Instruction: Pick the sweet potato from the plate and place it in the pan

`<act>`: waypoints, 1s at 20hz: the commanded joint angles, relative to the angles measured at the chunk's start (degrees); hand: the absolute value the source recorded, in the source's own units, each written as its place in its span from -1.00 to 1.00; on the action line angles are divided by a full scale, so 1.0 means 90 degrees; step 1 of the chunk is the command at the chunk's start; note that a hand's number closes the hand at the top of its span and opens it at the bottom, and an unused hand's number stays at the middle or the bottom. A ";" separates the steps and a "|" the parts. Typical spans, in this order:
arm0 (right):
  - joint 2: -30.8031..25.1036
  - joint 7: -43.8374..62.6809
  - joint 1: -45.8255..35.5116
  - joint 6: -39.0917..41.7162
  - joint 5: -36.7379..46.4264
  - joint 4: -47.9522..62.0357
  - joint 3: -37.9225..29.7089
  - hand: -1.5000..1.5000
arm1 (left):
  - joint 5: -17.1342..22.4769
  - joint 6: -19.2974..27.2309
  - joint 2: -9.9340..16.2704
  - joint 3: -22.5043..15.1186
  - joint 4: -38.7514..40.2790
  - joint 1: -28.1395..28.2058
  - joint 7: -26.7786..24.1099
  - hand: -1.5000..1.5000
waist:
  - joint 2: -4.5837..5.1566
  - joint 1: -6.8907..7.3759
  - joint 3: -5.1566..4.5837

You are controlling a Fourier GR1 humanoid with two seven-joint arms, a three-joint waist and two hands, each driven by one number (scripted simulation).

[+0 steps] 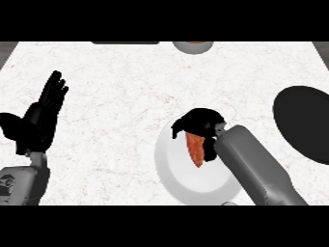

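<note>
The right hand sits over the far part of the white plate, its black fingers curled down and closed round the upper end of the sweet potato; the orange length of the sweet potato slants out from under the hand toward the near edge of the counter, lying on or just above the plate, which of the two cannot be told; the grey right forearm runs from the hand down to the near edge, crossing the right side of the plate; the plate itself lies near the counter's near edge, a little right of the middle; the black pan rests on the white marbled counter close to its right edge, apart from the plate and holding nothing that can be seen; the left hand shows toward the counter's left edge, open, fingers straight and pointing to the far edge, thumb spread to the left, resting and holding nothing; at the far edge a pale bowl-like object is partly cut off, and just to its left a dark flat item also lies along that edge, too little of it showing to name
</note>
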 commanded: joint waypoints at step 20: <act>0.0649 0.3154 0.3195 -0.2004 0.1006 -0.3400 -0.0704 1.00 | -0.0018 0.0033 0.0089 0.0481 0.0034 0.0199 0.0056 0.00 | -0.0150 -0.0551 -0.0007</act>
